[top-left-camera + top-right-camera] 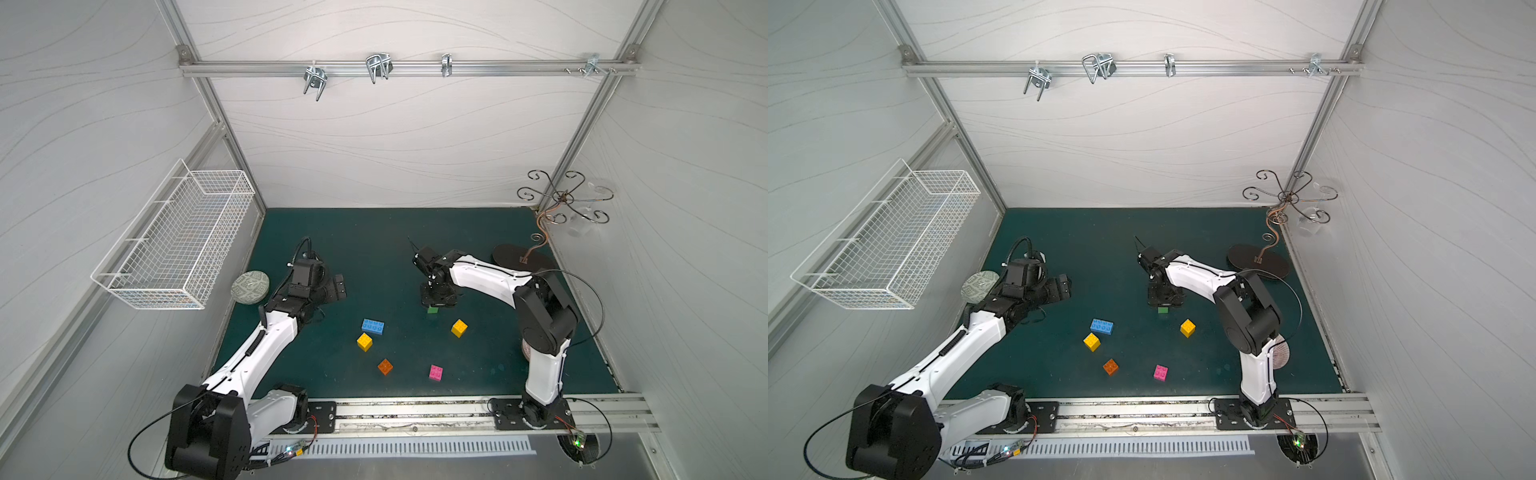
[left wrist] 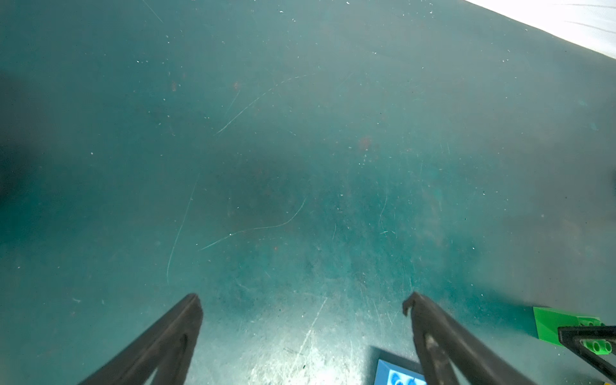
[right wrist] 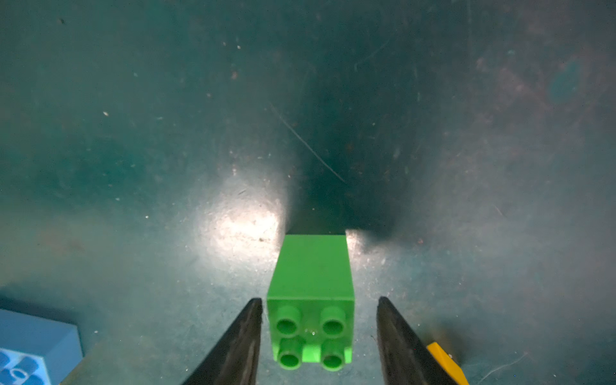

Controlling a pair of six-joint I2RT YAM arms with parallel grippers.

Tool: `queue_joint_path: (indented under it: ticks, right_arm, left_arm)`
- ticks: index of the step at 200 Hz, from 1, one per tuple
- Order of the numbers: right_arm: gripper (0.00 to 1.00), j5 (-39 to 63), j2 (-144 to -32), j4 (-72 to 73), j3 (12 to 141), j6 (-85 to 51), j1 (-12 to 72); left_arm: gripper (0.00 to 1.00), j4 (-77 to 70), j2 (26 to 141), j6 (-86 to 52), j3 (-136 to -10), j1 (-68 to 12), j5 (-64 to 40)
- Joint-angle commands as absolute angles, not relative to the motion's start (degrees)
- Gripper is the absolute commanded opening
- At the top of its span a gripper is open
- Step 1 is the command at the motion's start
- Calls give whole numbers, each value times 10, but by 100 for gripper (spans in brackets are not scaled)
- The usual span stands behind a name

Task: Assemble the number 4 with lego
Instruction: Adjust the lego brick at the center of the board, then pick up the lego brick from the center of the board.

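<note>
Green studded plastic cube [image 3: 311, 266], low centre | right gripper [image 3: 319, 300] apart astride it | left gripper [image 2: 305, 296] apart, empty | narrow gaps: you could clip, tip it

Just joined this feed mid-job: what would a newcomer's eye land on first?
The right pincer straddles the green brick in the middle of the mat, jaws not touching it. Nearer the robot's base lie five loose bricks: blue bar, two yellow cubes, orange cube, pink cube. The left pincer gapes over bare mat.
</note>
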State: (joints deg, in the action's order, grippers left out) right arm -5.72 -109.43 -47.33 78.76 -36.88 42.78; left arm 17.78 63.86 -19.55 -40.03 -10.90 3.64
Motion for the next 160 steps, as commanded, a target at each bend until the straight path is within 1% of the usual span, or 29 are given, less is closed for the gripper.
queue_joint_path:
  ticks: [1, 23, 45, 86, 130, 160]
  right_arm:
    - [58, -56, -1060, -508, 797, -384, 435]
    - [60, -47, -1018, -526, 780, -401, 452]
    - [61, -49, -977, -552, 757, -431, 492]
    - [63, -25, -914, -563, 683, -539, 567]
    - [63, -6, -899, -558, 617, -670, 640]
    - [63, 8, -892, -547, 588, -709, 652]
  left_arm:
    - [99, 183, 627, -204, -420, -110, 44]
    - [99, 200, 619, -209, -421, -110, 38]
    - [99, 221, 606, -221, -420, -110, 16]
    - [99, 242, 587, -218, -416, -114, -12]
    - [99, 245, 588, -225, -418, -123, -24]
    - [99, 245, 583, -226, -419, -124, -22]
